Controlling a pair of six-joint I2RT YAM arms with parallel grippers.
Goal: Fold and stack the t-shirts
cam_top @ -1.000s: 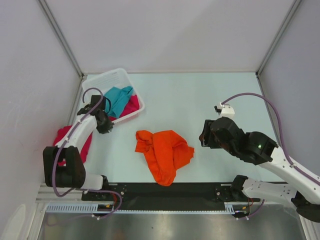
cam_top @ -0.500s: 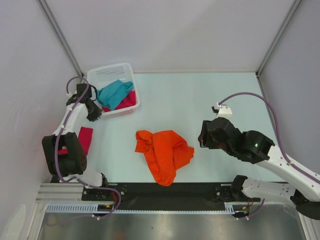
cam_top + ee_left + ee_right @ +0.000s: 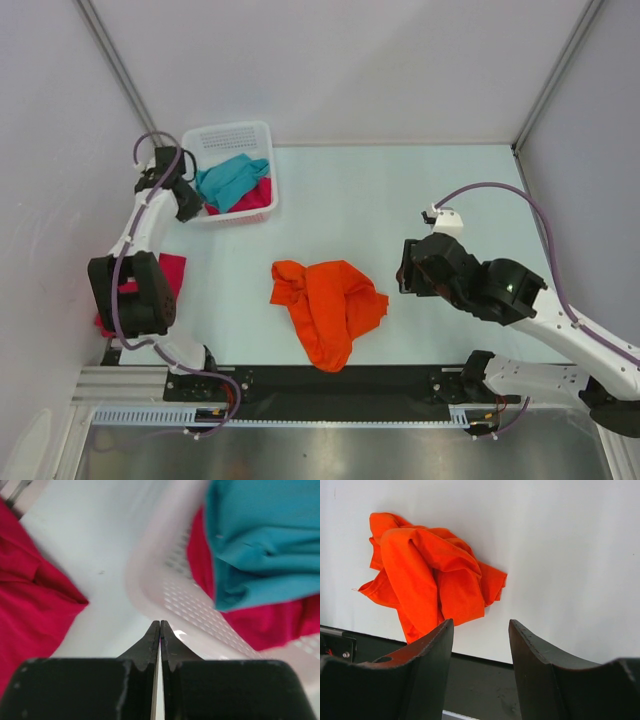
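Note:
A crumpled orange t-shirt (image 3: 328, 305) (image 3: 427, 575) lies at the middle front of the table. A teal t-shirt (image 3: 230, 178) (image 3: 265, 540) rests on a pink t-shirt (image 3: 255, 196) (image 3: 270, 622) inside the white basket (image 3: 225, 135) (image 3: 165, 575). Another pink t-shirt (image 3: 170, 272) (image 3: 30, 605) lies on the table at the left, partly under the left arm. My left gripper (image 3: 187, 203) (image 3: 160, 622) is shut at the basket's left rim, with nothing showing between its tips. My right gripper (image 3: 405, 270) (image 3: 480, 622) hangs open and empty, right of the orange t-shirt.
The basket stands in the back left corner, close to the left wall (image 3: 60, 150). A black strip (image 3: 340, 380) runs along the table's near edge, between the arm bases.
The basket has slid back along with my left gripper. Less of the pink t-shirt on the table now shows. The right arm has hardly moved.

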